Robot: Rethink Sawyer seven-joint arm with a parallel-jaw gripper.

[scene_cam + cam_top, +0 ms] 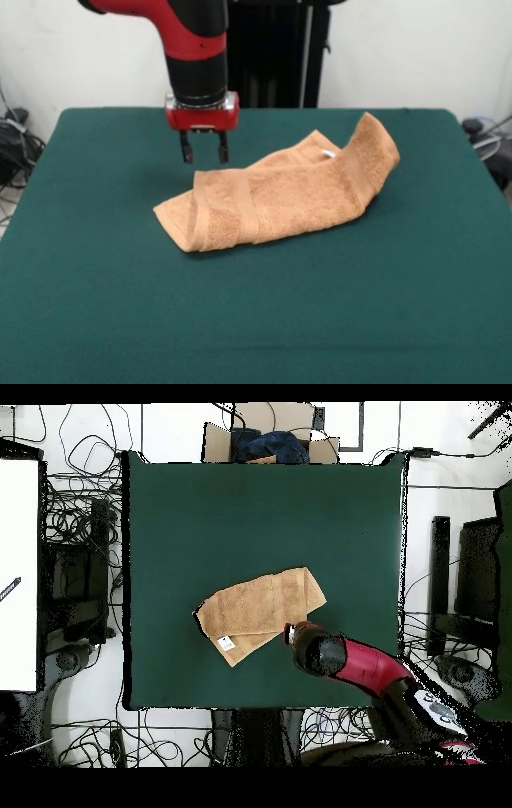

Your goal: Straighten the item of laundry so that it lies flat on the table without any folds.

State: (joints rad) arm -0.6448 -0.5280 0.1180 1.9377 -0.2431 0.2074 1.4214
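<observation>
The peach-orange towel (280,192) lies folded over itself in the middle of the dark green table (256,312). Its right end stands up in a hump and a white tag (328,154) shows at its far edge. In the overhead view the towel (262,606) is a slanted folded strip with the tag (227,643) at its lower left corner. My gripper (204,154) hangs open and empty just above the table, right behind the towel's far left edge. In the overhead view the arm (330,656) hides the fingers.
A cardboard box (268,444) with dark cloth in it stands beyond the table's near edge. Cables (85,534) and equipment lie on the floor on both sides. The black pedestal (276,48) rises behind the table.
</observation>
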